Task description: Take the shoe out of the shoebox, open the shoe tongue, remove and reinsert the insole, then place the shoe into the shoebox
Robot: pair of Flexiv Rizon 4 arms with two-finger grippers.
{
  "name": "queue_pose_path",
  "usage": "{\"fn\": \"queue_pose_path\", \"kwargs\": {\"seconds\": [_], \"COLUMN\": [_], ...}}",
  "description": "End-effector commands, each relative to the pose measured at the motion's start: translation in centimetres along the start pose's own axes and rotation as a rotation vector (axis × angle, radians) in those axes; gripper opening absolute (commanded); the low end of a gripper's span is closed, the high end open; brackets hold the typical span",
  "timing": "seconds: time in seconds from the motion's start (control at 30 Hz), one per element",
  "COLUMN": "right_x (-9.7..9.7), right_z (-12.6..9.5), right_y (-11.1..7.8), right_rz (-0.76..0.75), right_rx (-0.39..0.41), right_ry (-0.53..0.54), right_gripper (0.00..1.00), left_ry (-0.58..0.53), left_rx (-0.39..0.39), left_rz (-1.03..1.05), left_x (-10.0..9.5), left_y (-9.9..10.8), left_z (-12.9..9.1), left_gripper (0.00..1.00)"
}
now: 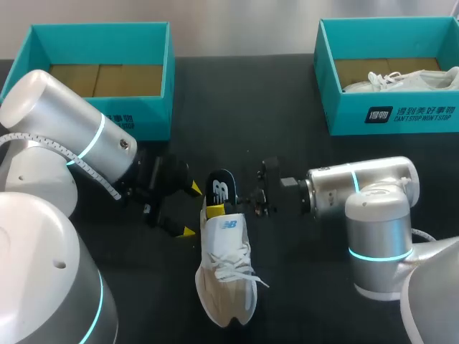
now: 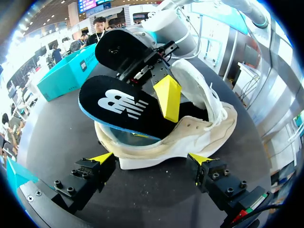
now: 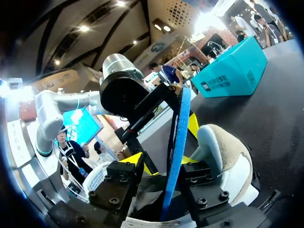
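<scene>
I am seeing the white shoe point(image 1: 228, 269) lying on the black table point(image 1: 308, 287) between my arms, out of the teal shoebox point(image 1: 143, 118), with the dark insole point(image 1: 219, 190) sticking up from its heel opening. My right gripper point(image 3: 164, 164) is pinching the insole from both sides. My left gripper point(image 1: 191, 209) is hanging released just beside the heel, its yellow fingertips point(image 2: 102, 157) spread apart and touching nothing.
</scene>
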State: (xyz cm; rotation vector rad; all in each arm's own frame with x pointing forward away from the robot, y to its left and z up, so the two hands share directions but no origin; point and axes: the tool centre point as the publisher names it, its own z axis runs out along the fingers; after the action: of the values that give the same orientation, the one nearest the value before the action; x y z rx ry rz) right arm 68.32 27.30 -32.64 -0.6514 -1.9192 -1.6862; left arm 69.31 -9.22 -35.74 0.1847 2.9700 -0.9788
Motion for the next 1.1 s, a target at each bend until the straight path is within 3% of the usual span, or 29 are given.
{"fn": "queue_pose_path", "kwargs": {"seconds": [0.03, 0.33, 0.37, 0.43, 0.57, 0.77, 1.1], "right_x": [-0.1, -0.8, -0.8, -0.9, -1.2, -2.1, -1.2], "right_z": [0.0, -0.5, -0.5, -0.6, -0.5, -0.4, -0.3], "right_y": [0.7, 1.3, 1.4, 1.4, 1.1, -0.9, -2.8], "right_rz": [-0.007, -0.019, -0.019, -0.018, 0.014, 0.09, 0.15], "right_rx": [0.019, -0.002, -0.003, -0.005, -0.005, -0.024, -0.038], "right_ry": [-0.002, -0.022, -0.022, -0.025, -0.024, -0.002, -0.005], "right_gripper": [0.41, 0.34, 0.27, 0.0, 0.0, 0.0, 0.0], "left_ry": [-0.001, -0.001, -0.001, -0.001, -0.001, -0.001, -0.001], "left_rx": [-0.001, -0.001, -0.001, -0.001, -0.001, -0.001, -0.001], "left_rz": [0.001, 0.001, 0.001, 0.001, 0.001, 0.001, 0.001], "left_x": [0.1, 0.1, 0.1, 0.1, 0.1, 0.1, 0.1], "left_y": [0.0, 0.0, 0.0, 0.0, 0.0, 0.0, 0.0], "left_z": [0.0, 0.0, 0.0, 0.0, 0.0, 0.0, 0.0], "left_gripper": [1.0, 1.0, 1.0, 1.0, 1.0, 1.0, 1.0]}}
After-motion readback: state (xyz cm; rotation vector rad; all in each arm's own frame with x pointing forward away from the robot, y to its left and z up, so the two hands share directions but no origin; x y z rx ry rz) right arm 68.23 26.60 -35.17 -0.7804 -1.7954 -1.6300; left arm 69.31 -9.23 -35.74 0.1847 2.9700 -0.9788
